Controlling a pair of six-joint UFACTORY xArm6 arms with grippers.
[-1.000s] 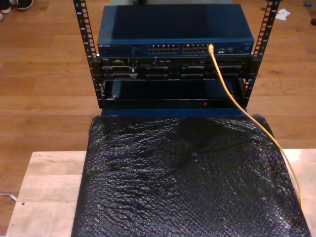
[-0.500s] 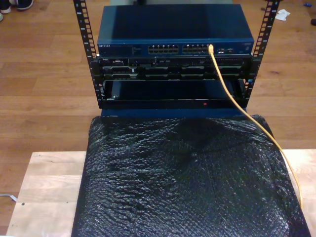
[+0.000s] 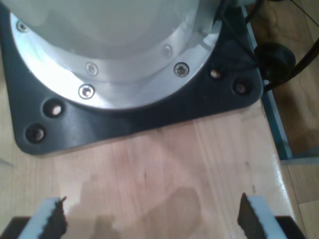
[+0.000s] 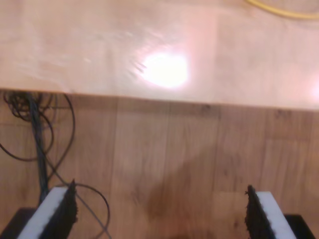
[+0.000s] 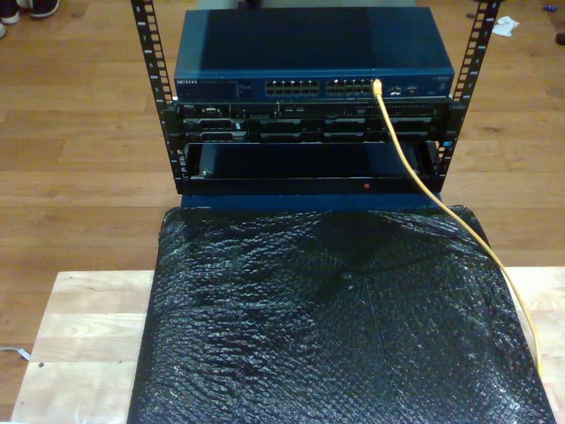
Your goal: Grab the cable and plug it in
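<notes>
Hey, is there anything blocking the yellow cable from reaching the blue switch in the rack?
Nothing visible blocks it. In the exterior view the cable already runs over the black wrap and up to a port on the blue switch, where its end sits. My first gripper and my second gripper are both open and hold nothing.
</notes>
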